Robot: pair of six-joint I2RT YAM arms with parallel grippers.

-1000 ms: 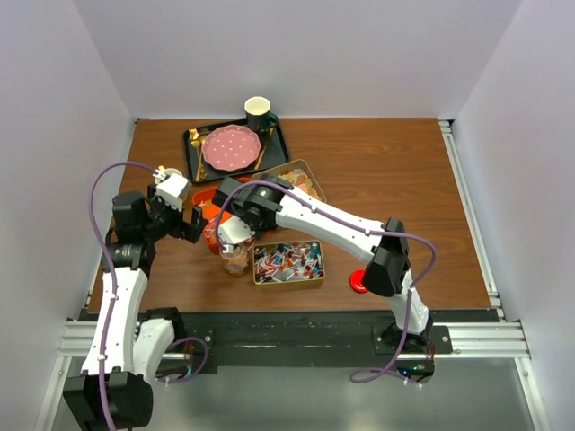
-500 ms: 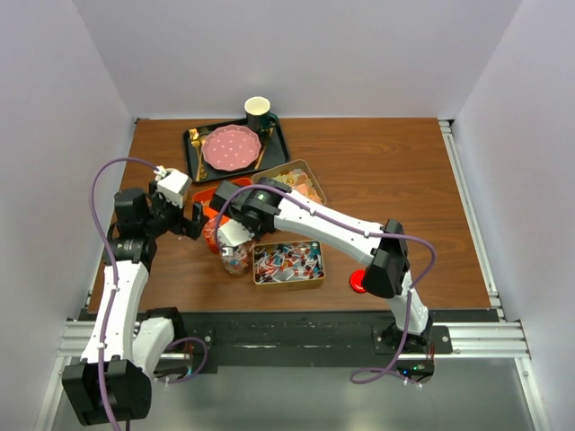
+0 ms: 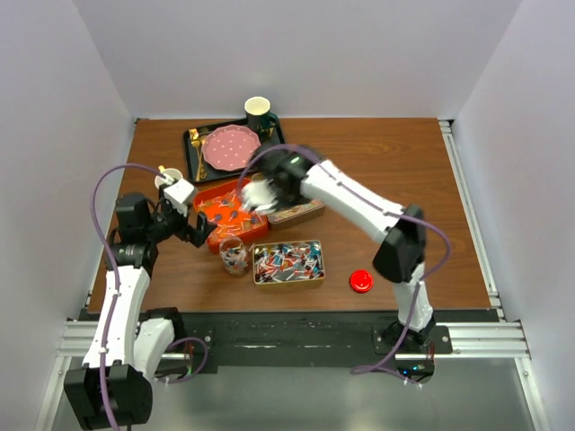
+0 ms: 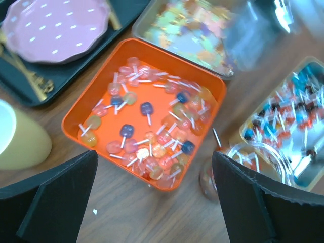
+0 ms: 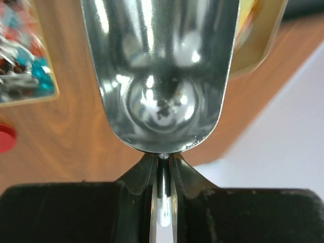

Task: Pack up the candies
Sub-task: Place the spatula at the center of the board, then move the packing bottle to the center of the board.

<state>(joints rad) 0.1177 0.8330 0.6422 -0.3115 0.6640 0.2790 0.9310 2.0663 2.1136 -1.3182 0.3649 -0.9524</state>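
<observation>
Right fingers point(image 5: 135, 177) clamp empty shiny steel scoop point(image 5: 157, 61); left fingers point(image 4: 55, 197) wide, idle. Suggest dipping low into pale yellow-orange gummy candies point(image 4: 182, 33), lifting level.

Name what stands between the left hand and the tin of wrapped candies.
A small glass jar stands there, between the open left hand and the tin of wrapped candies. The top view shows it best.

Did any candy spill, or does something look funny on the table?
One lollipop looks spilled, by the jar: the other candies sit inside the orange tray, the tin and the jar. Other stray things are a small white scrap and the red lid, lying alone near the table's front edge, away from the open jar.
</observation>
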